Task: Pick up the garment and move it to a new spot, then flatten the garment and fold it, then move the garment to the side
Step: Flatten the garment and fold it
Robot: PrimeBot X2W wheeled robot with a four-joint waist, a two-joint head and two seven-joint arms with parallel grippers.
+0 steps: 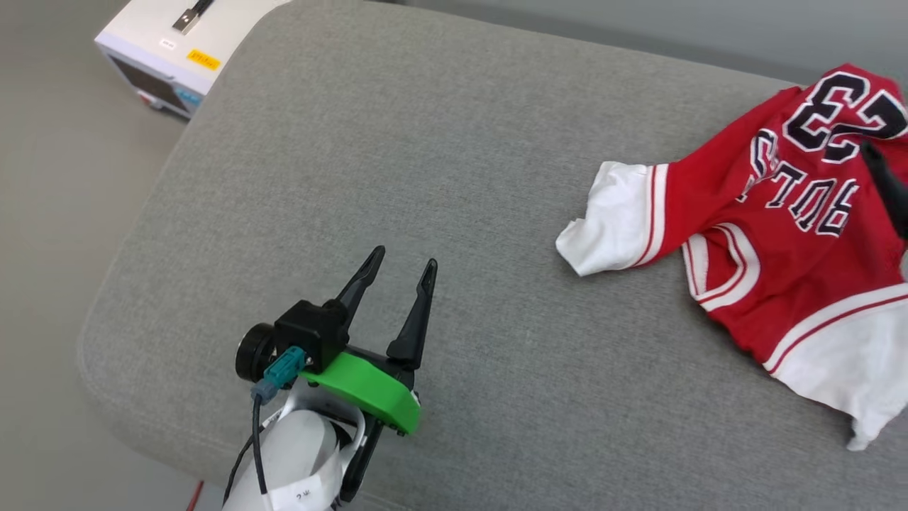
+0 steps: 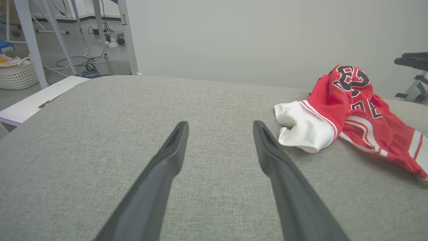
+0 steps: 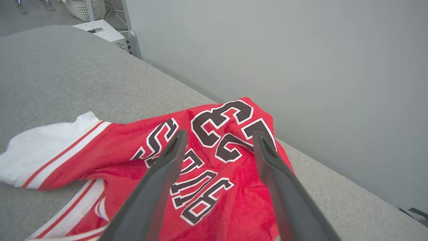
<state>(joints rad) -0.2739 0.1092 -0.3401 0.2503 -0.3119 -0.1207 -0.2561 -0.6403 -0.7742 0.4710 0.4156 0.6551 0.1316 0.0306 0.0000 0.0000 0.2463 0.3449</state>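
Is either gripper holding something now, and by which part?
Nothing is held. The left gripper is open over the table top; the right gripper is open over the jersey.

The garment [image 1: 794, 284] is red with white sleeves, red-and-white striped trim and black lettering outlined in white. The table top is plain grey — the left gripper [image 1: 405, 257] black-fingered, with a bright green bracket.

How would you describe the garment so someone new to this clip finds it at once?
Start at the wide grey table top that spans the head view. Toward its right end lies the garment, crumpled, with the open right pincer over it. Against the plain grey, it alone is bright red with white sleeves and black BULLS 23 lettering.
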